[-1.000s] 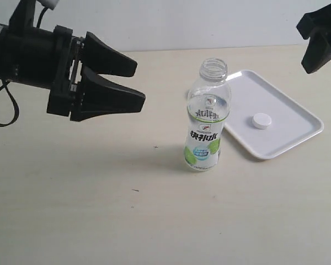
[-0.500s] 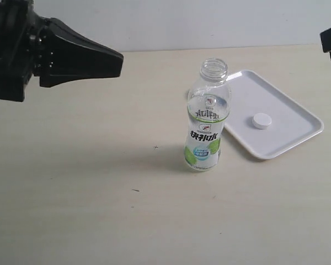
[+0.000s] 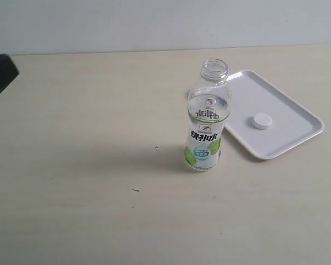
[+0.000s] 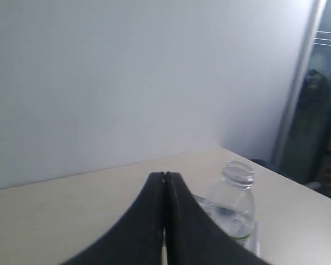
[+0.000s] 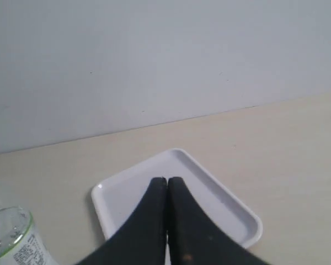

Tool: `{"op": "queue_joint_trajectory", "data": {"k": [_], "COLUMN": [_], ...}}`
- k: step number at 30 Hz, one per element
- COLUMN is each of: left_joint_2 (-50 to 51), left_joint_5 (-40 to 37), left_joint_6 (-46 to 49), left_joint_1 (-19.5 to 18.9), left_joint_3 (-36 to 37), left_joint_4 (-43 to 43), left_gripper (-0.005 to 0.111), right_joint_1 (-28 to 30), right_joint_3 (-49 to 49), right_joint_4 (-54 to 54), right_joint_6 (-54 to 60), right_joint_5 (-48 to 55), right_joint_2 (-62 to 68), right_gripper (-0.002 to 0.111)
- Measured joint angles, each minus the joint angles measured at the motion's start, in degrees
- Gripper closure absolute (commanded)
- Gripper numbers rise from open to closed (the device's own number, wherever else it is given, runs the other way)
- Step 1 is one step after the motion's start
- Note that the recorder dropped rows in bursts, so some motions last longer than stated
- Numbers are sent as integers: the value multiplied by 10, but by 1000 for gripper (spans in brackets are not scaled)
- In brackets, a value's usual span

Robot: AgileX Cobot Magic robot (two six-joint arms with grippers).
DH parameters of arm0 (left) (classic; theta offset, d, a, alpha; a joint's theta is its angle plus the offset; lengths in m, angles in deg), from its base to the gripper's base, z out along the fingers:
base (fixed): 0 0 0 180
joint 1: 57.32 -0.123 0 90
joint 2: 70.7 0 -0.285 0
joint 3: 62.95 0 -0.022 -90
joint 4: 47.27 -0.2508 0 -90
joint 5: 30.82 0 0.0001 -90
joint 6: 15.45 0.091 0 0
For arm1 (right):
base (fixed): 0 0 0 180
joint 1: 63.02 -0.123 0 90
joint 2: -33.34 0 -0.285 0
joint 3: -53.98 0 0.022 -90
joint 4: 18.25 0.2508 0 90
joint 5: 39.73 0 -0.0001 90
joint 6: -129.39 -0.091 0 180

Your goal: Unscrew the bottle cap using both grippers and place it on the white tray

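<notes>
Left gripper [image 4: 164,178] has its two black fingers pressed together on nothing, held high and aimed toward the open-necked bottle [image 3: 208,118]; only a dark sliver of it shows at the exterior view's left edge. Right gripper [image 5: 166,181] is likewise clamped empty, pointing over the white tray [image 3: 289,132]. On that tray, just beside the upright bottle, lies the bottle cap [image 3: 261,121]

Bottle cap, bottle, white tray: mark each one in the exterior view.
bottle cap [image 3: 261,121], exterior view, centre of its flat top.
bottle [image 3: 205,132], exterior view, on the label's dark lettering.
white tray [image 3: 246,104], exterior view, bare floor between the bottle and the cap.
</notes>
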Motion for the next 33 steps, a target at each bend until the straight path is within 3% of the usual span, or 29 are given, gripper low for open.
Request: {"op": "queue_joint_trajectory", "data": {"k": [4, 8, 12, 18, 21, 24, 33], "left_joint_2": [-45, -81, -149, -355, -412, -426, -426], "left_joint_5": [14, 3, -65, -184, -244, -291, -301], "left_joint_6": [99, 145, 140, 127, 130, 128, 126], "left_joint_1": [0, 0, 0, 0, 0, 0, 0], "left_joint_3": [77, 104, 106, 106, 106, 106, 106], "left_joint_4": [122, 157, 157, 207, 227, 230, 230], "left_gripper": [107, 107, 107, 107, 107, 107, 107], "right_joint_1": [0, 0, 0, 0, 0, 0, 0], "right_joint_3": [36, 57, 75, 79, 79, 79, 79], "right_joint_4": [-22, -50, -90, -102, -101, -101, -68], "right_joint_6": [0, -12, -47, -62, -66, -68, -145], "right_joint_5": [-45, -52, -36, 30, 59, 88, 110], "right_joint_2": [0, -2, -38, -220, -286, -291, -291], "right_gripper": [108, 108, 108, 108, 108, 108, 108]}}
